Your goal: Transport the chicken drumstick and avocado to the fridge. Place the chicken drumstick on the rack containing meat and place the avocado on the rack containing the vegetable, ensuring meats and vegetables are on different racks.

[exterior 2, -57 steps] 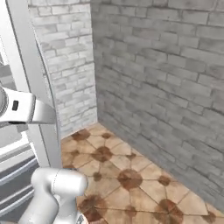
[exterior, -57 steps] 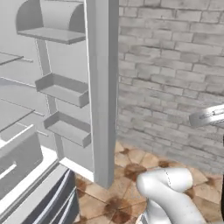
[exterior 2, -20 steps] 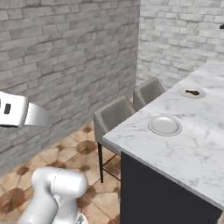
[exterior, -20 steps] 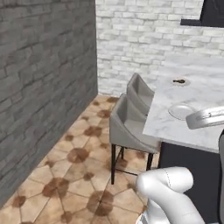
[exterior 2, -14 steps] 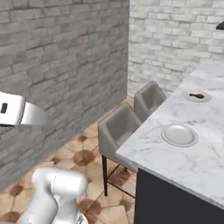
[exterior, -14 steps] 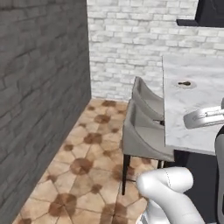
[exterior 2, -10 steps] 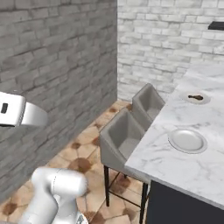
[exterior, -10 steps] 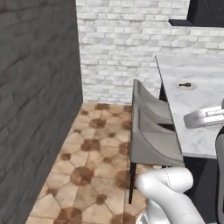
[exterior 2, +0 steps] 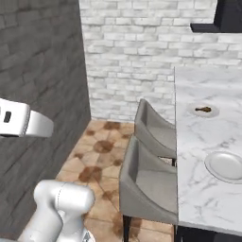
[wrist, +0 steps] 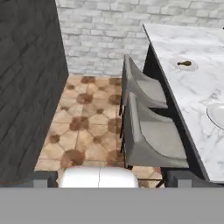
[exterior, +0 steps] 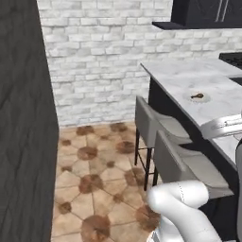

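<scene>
While the gripper (wrist: 112, 178) stood with its jaws wide apart and nothing between them, its two dark finger tips (wrist: 44, 178) rose at the bottom of the hand view above the patterned tile floor (wrist: 83, 127). Nearest the arm, two grey bar chairs stood side by side along the long edge of the marble island counter (exterior 2: 198, 156), the closer chair (exterior 2: 149, 186) just in front of the farther one (exterior 2: 158, 127). On the counter, a bare white plate (exterior 2: 226, 166) lay near its front end. Farther along the same counter sat a second small plate (exterior 2: 204, 111), and on it lay a small dark-brown piece, probably the chicken drumstick (exterior 2: 204, 109), too small to make out clearly. Behind everything ran a pale brick wall (exterior: 101, 56).
</scene>
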Available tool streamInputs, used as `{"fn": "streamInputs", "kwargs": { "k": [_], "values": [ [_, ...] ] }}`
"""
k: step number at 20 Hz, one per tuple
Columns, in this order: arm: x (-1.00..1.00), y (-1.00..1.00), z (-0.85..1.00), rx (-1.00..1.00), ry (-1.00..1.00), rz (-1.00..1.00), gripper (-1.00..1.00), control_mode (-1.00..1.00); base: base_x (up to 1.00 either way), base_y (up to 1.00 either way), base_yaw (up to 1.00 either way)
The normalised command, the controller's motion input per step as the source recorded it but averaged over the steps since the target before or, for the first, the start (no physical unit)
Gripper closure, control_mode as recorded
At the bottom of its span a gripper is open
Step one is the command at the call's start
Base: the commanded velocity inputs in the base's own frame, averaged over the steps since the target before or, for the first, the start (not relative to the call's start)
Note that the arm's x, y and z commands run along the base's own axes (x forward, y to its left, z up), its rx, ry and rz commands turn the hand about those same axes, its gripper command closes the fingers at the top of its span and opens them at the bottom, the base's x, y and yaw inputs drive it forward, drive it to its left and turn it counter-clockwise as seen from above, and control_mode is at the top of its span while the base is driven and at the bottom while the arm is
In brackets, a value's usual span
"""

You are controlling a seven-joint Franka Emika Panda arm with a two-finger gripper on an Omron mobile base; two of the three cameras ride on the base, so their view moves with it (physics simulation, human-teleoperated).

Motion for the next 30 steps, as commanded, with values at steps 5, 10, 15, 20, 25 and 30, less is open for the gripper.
{"fn": "streamInputs", "kwargs": {
  "k": [5,10,15,20,25,30],
  "values": [
    [0.00,0.00,0.00,0.00,0.00,0.00,-1.00,1.00,0.67,0.92,-0.66],
    [0.00,0.00,0.00,0.00,0.00,0.00,-1.00,1.00,0.36,0.49,-0.89],
    [0.00,0.00,0.00,0.00,0.00,0.00,-1.00,1.00,0.20,0.37,-0.95],
    [0.00,0.00,0.00,0.00,0.00,0.00,-1.00,1.00,0.03,0.66,-0.86],
    [0.00,0.00,0.00,0.00,0.00,0.00,-1.00,1.00,-0.20,0.95,-0.72],
    [0.00,0.00,0.00,0.00,0.00,0.00,-1.00,1.00,-0.98,1.00,-0.46]
  ]
}}
